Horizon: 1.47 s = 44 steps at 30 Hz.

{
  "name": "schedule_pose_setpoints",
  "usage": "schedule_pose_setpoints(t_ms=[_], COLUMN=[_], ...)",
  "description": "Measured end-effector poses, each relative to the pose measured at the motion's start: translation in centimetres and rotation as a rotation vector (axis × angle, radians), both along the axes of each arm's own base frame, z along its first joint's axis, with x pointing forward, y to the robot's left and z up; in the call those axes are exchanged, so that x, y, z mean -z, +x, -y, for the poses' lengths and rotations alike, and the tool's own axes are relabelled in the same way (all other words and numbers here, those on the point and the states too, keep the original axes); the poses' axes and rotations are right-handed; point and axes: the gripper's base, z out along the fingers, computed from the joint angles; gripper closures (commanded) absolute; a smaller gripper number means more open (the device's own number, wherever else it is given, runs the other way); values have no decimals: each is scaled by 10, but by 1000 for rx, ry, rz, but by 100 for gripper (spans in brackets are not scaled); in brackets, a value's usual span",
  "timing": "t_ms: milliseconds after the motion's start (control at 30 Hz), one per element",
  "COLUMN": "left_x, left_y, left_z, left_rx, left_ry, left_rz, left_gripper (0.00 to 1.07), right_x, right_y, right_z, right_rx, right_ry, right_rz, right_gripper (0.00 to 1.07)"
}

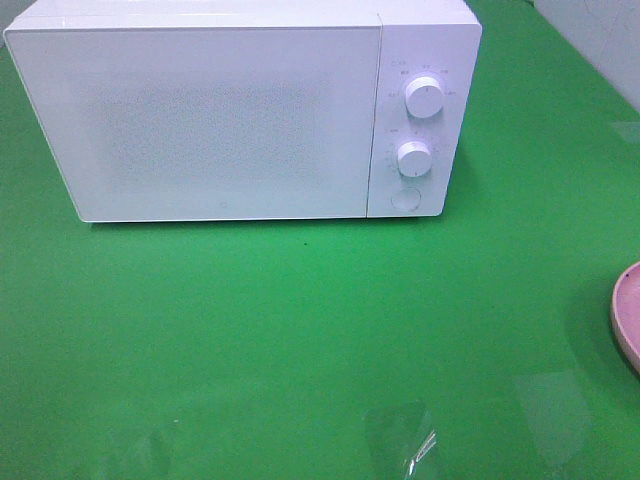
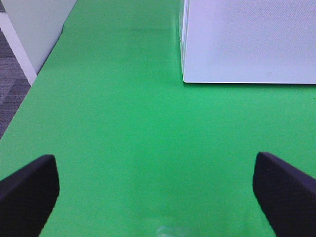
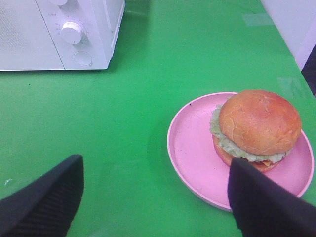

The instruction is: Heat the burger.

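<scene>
Off to the right, beyond the right gripper's right finger, sits the burger (image 3: 256,129) on a pink plate (image 3: 195,148) — jaws spread wide, nothing held, one fingertip (image 3: 261,202) overlapping the plate's near rim in the wrist view; can't tell if it touches. Burger sits toward the plate's far side from the microwave (image 3: 54,32), w/ lettuce showing under the top bun. Left gripper (image 2: 158,192) jaws fully apart, empty — only bare green worktop (image 2: 148,138) between them, microwave door corner well ahead. Door is closed in the high view.
</scene>
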Motion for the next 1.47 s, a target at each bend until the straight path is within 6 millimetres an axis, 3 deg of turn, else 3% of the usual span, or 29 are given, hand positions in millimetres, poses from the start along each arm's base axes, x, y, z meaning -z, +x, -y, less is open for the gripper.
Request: schedule_pose_setpoints(t_ms=[1467], left_x=[0], left_y=[0], left_z=[3], left_rx=[50], left_ry=[-36], left_rz=[3], left_gripper=[7], right_x=[0], right_y=[0], right_z=[0], right_rx=[0], right_ry=[0], right_rz=[0], right_gripper=[32])
